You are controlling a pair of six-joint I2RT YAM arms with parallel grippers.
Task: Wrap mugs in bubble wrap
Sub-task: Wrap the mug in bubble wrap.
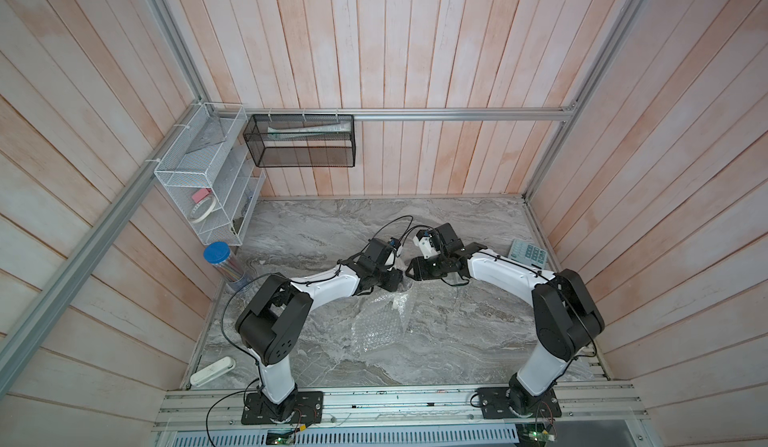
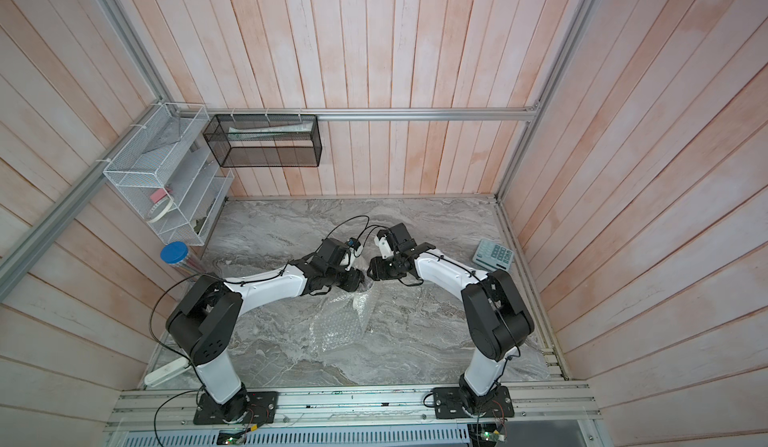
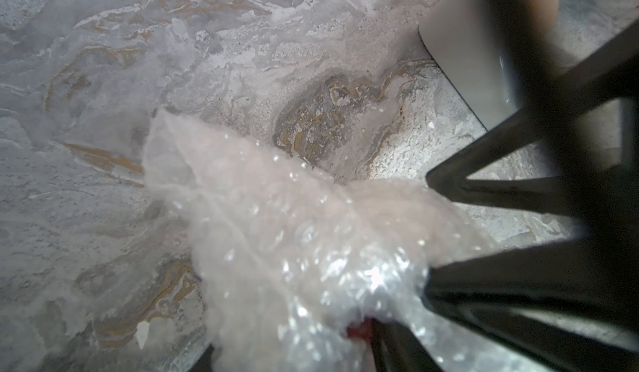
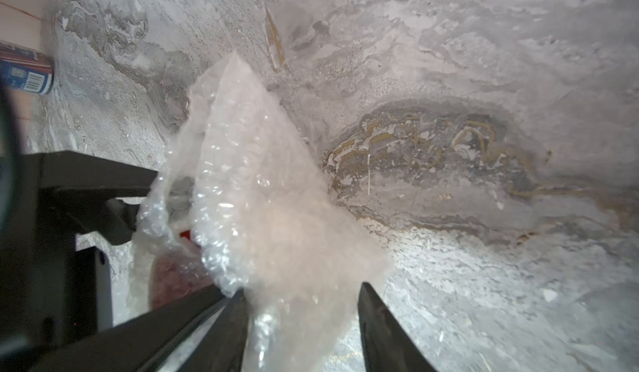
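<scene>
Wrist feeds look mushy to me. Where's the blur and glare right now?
Left wrist: wrap close-up is soft, with white glints on its bubbles; right wrist: wrap likewise blurred, table behind sharper; both top views: sharp and evenly lit, but the clear wrap nearly vanishes against the table.

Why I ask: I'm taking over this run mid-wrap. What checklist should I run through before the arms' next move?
1. Mug covered: only red glimpses show through the bubble wrap in the wrist views: cannot tell.
2. Right gripper grip: jaws apart with bunched wrap between them: cannot tell.
3. Left gripper grip: fingertips barely in view beside the wrap: cannot tell.
4. Room between arms: both grippers crowd together mid-table in both top views: not ok.
5. Wrap used up: a long tail lies flat on the table toward the arm bases: not ok.
6. Calculator and blue-lidded jar stand clear of the work: ok.
</scene>
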